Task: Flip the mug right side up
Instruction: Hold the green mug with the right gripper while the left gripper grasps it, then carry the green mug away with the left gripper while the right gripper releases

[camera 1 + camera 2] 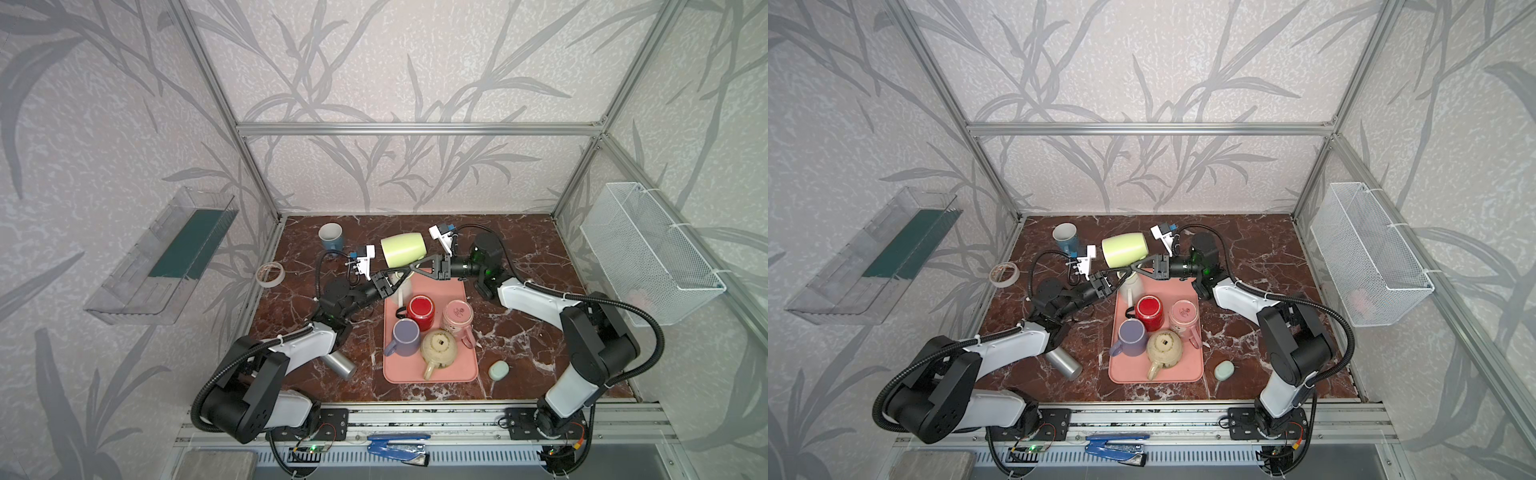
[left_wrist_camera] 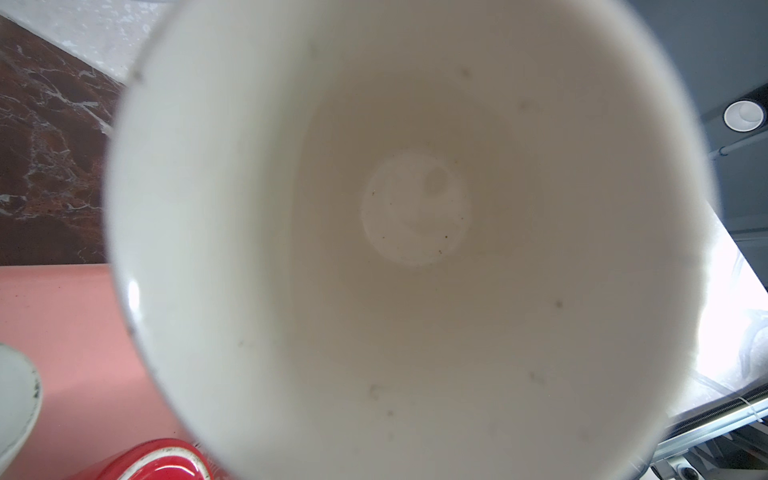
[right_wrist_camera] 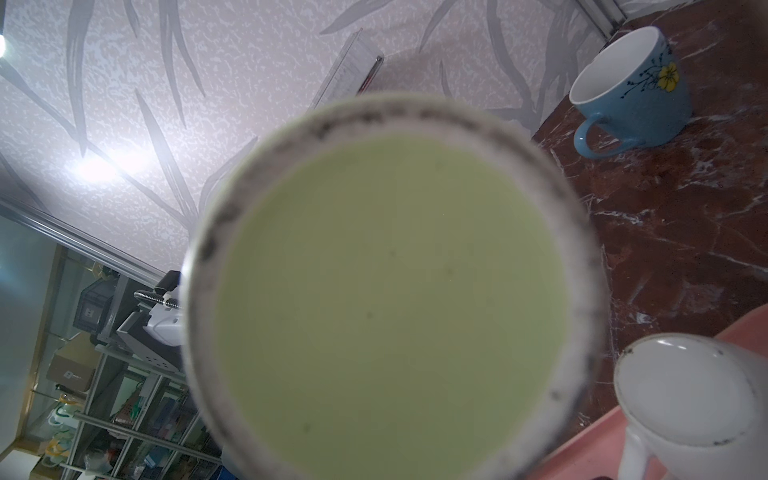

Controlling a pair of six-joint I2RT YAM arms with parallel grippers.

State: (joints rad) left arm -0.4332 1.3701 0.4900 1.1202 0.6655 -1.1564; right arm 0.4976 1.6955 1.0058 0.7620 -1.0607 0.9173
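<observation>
A light green mug (image 1: 404,248) (image 1: 1125,248) hangs on its side in the air above the far end of the pink tray (image 1: 465,370). Its white inside (image 2: 415,208) fills the left wrist view, and its green bottom (image 3: 395,291) fills the right wrist view. My right gripper (image 1: 413,266) (image 1: 1136,268) reaches in from the right under the mug's lower side and is shut on it. My left gripper (image 1: 400,275) (image 1: 1121,274) comes in from the left to the same spot. Its fingers are hidden in its wrist view.
On the tray stand a red mug (image 1: 420,311), a pink mug (image 1: 457,318), a purple mug (image 1: 405,337), a beige pot (image 1: 438,353) and a white mug (image 3: 685,395). A blue mug (image 1: 330,236), a tape roll (image 1: 270,274), a silver cylinder (image 1: 343,365) and a green lump (image 1: 498,370) lie around.
</observation>
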